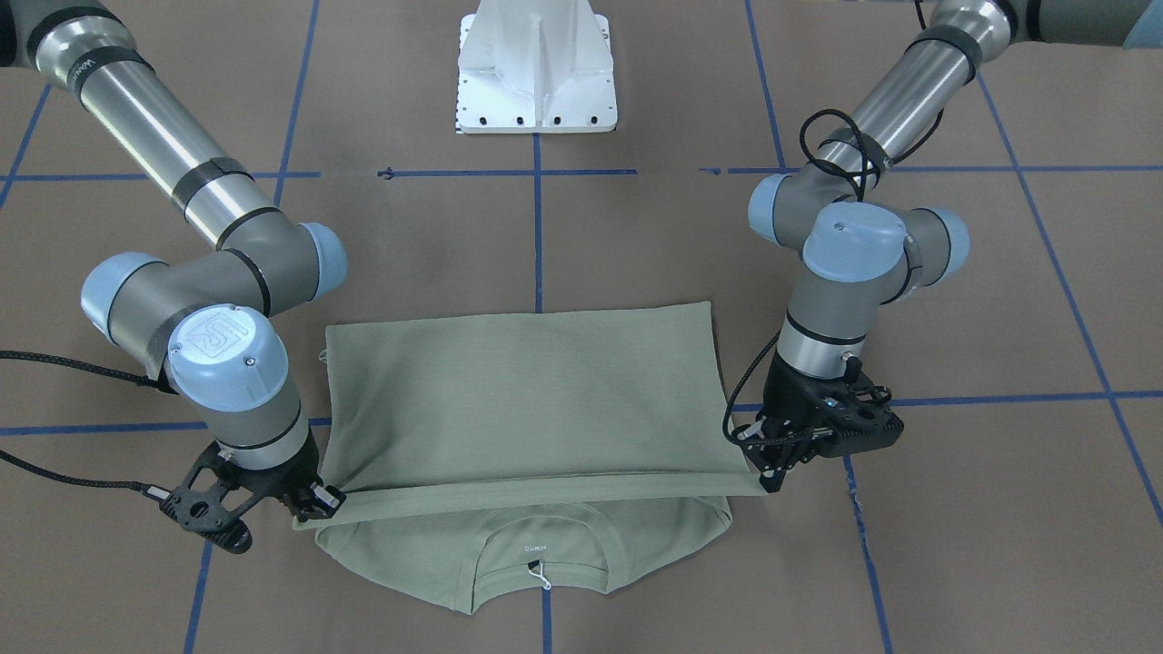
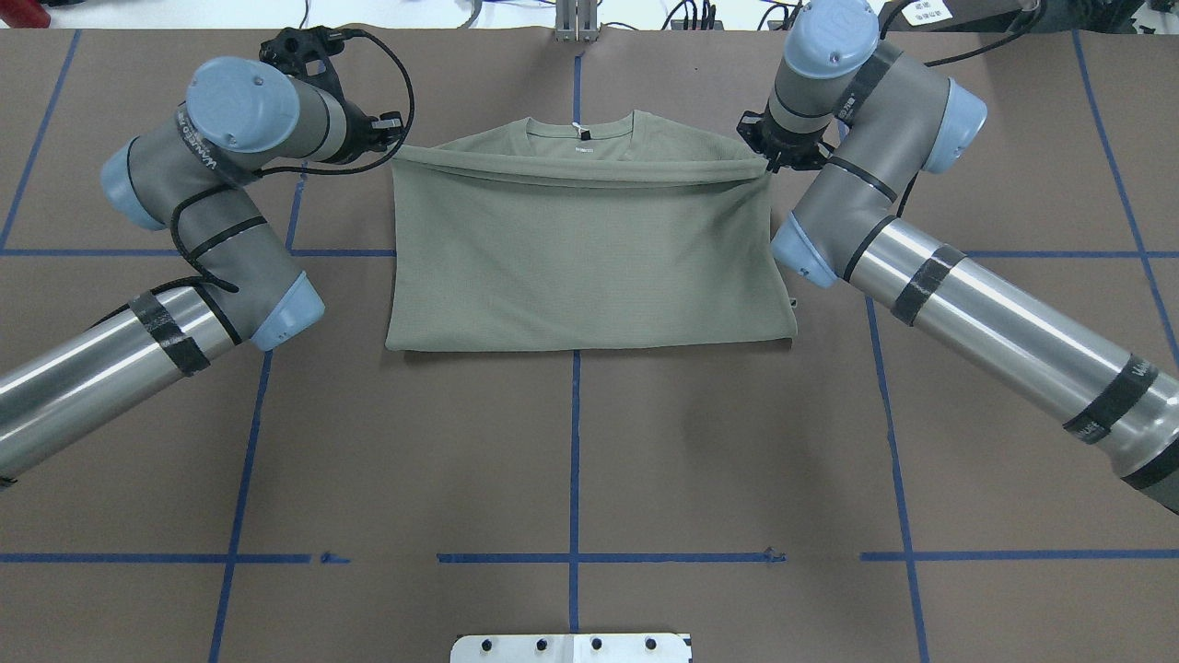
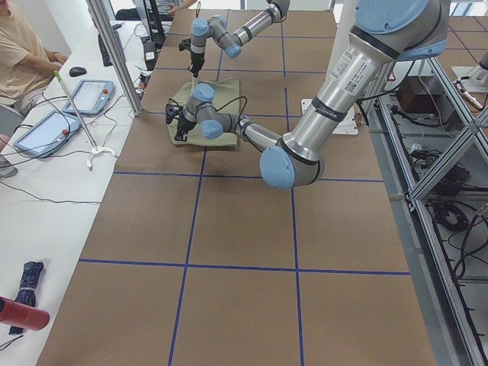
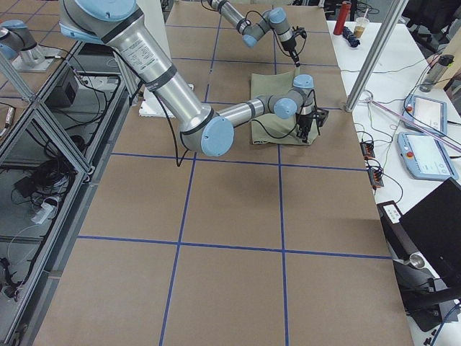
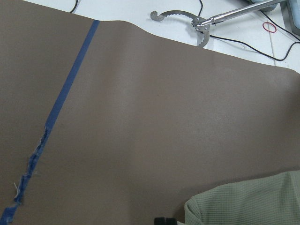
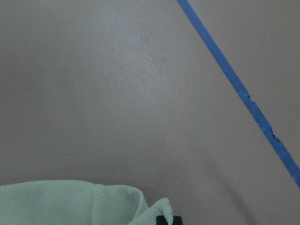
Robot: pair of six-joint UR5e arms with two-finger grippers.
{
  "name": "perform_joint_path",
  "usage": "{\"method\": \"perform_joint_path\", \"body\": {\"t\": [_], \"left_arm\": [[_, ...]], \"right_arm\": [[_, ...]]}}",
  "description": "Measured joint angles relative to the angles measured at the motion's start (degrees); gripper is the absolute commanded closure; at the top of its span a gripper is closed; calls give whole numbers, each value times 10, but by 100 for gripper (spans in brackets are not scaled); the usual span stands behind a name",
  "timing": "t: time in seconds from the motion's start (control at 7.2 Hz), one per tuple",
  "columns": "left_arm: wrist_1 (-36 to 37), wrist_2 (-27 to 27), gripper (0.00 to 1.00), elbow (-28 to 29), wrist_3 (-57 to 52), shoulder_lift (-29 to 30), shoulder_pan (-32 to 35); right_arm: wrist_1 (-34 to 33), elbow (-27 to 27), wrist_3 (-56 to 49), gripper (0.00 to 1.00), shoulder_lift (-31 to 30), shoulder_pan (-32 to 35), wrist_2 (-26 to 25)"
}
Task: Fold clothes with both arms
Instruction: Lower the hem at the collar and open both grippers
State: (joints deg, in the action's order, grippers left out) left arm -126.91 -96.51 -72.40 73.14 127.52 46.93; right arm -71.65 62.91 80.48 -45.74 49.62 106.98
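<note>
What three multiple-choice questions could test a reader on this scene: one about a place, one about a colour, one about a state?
1. Where does the collar of the shirt lie?
A. on the side far from the white base pedestal
B. against the pedestal
C. hidden under the fold

2. What colour are the tape lines on the table?
A. red
B. blue
C. yellow

3. How is the shirt now?
A. spread flat, untouched
B. folded over, with the left gripper and the right gripper each shut on a corner of the upper layer
C. hanging wholly off the table

Answers:
1 A, the collar shows at the edge opposite the pedestal.
2 B, the lines are blue on the brown surface.
3 B, the upper layer is stretched between both grippers.
</note>
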Motion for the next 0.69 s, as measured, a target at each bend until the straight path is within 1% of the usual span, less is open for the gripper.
{"method": "perform_joint_path", "body": {"t": [0.14,0.28,0.42,0.56,0.69], "left_arm": [[0,0,75,5,-2,4,0],[0,0,49,10,-4,6,0],[0,0,34,12,-6,7,-1],[0,0,29,12,-7,7,-1],[0,0,29,13,-8,7,0]], "right_arm": [[0,0,-1,100,-2,0,0],[1,-1,-1,100,-2,0,0],[3,-1,-1,100,-2,0,0],[6,-1,-1,100,-2,0,-1],[7,-2,-1,100,-2,0,-3]]}}
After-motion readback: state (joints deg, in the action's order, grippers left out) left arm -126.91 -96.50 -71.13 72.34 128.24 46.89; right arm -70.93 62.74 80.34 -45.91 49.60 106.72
